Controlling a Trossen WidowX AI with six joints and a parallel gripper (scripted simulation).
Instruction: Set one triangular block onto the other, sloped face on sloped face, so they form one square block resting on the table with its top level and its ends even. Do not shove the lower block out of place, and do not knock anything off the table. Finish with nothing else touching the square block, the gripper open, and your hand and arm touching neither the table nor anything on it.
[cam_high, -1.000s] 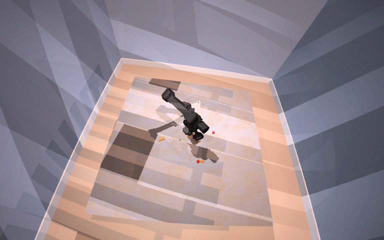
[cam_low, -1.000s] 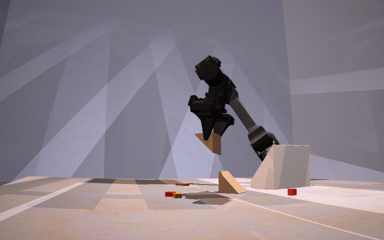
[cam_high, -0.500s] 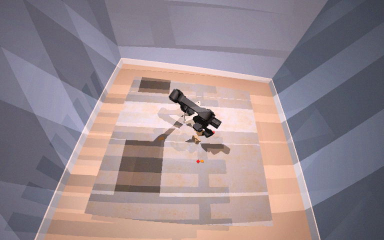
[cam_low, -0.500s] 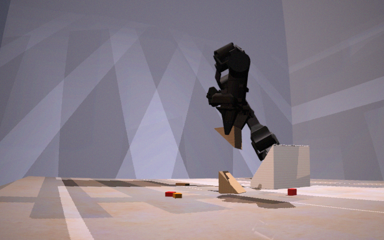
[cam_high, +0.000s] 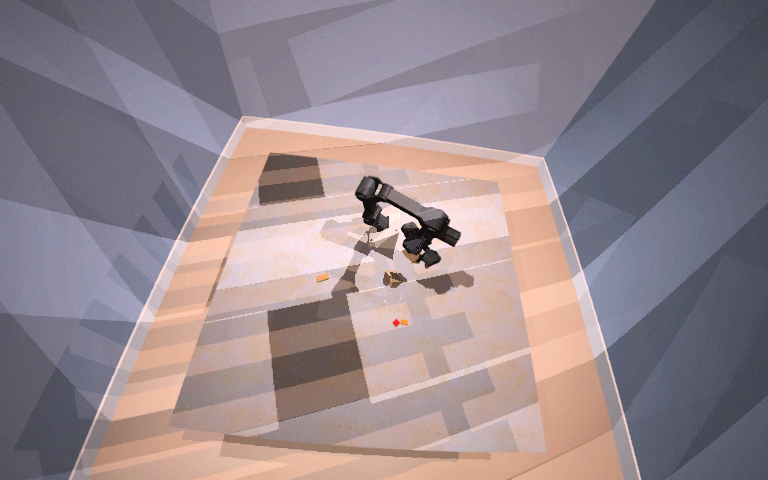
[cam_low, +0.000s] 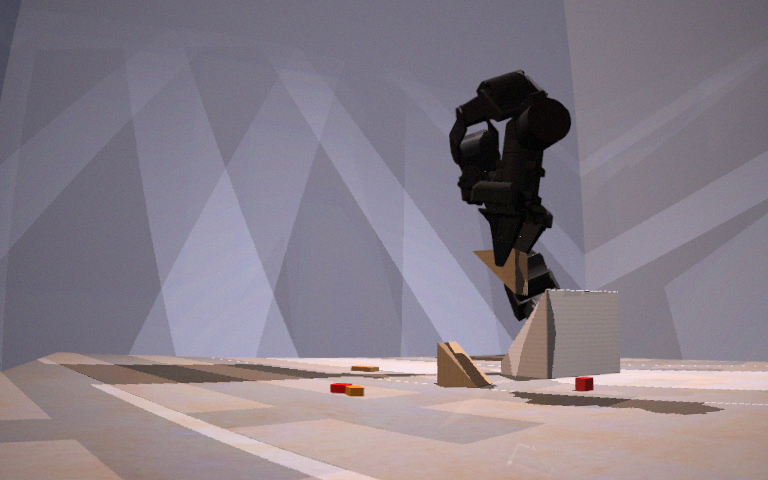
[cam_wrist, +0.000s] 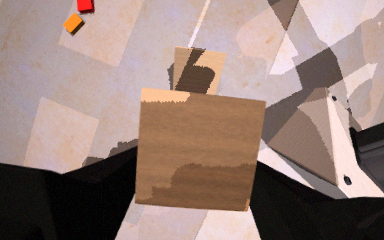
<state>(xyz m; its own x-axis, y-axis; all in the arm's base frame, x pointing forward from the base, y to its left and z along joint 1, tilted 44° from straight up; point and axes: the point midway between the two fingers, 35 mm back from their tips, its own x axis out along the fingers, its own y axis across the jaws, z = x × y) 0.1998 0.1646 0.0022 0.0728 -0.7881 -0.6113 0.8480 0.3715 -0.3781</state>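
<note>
My gripper (cam_high: 419, 255) (cam_low: 513, 258) (cam_wrist: 194, 157) is shut on a wooden triangular block (cam_high: 410, 257) (cam_low: 517, 274) (cam_wrist: 200, 135) and holds it high above the table. In the exterior view its top looks about level, its upright face is on the right and its slope faces down and left. The other triangular block (cam_high: 390, 279) (cam_low: 454, 369) (cam_wrist: 218, 67) rests on the table, its slope facing up and right in that view. It stands lower and to the left of the held block there, clear of it. In the wrist view the held block hides part of it.
A pale wedge-shaped stand (cam_low: 586, 333) (cam_wrist: 305, 132) is close by on the right. A red cube (cam_low: 583, 383) lies near it. Another red piece (cam_high: 395, 322) (cam_low: 339, 387) (cam_wrist: 85, 6) and an orange piece (cam_high: 404, 322) (cam_low: 355, 390) (cam_wrist: 74, 24) lie together. A flat orange block (cam_high: 322, 277) (cam_low: 365, 368) lies apart.
</note>
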